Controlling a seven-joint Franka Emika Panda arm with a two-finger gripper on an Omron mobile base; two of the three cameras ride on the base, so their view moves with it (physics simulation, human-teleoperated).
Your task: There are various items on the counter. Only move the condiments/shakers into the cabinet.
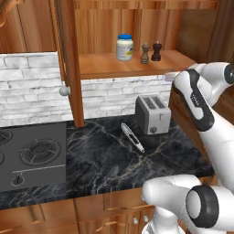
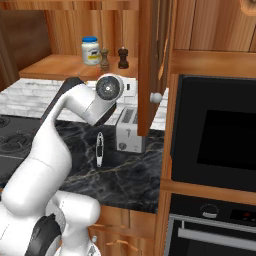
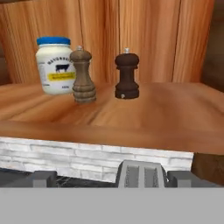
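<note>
On the cabinet shelf (image 3: 144, 118) stand the jar (image 3: 54, 65), lighter shaker (image 3: 82, 76) and darker shaker (image 3: 127, 76). The hand (image 3: 105, 180) holds nothing, fingers wide. Base views add the toaster (image 1: 152, 113) and utensil (image 1: 132, 137) on the counter (image 1: 105, 160).

White brick wall (image 1: 32, 87), black oven (image 2: 217, 135) right

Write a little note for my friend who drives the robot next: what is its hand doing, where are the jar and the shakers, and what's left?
Gripper: open, holding nothing, out in front of the cabinet shelf.
On the shelf: the white jar with blue lid, the lighter brown shaker right beside it, and the darker shaker standing apart. All upright.
On the counter: the silver toaster and the thin utensil; they stay there.
Done: all three condiments are in the cabinet.
Left: probably only pulling the arm back. The cabinet door is open.
</note>
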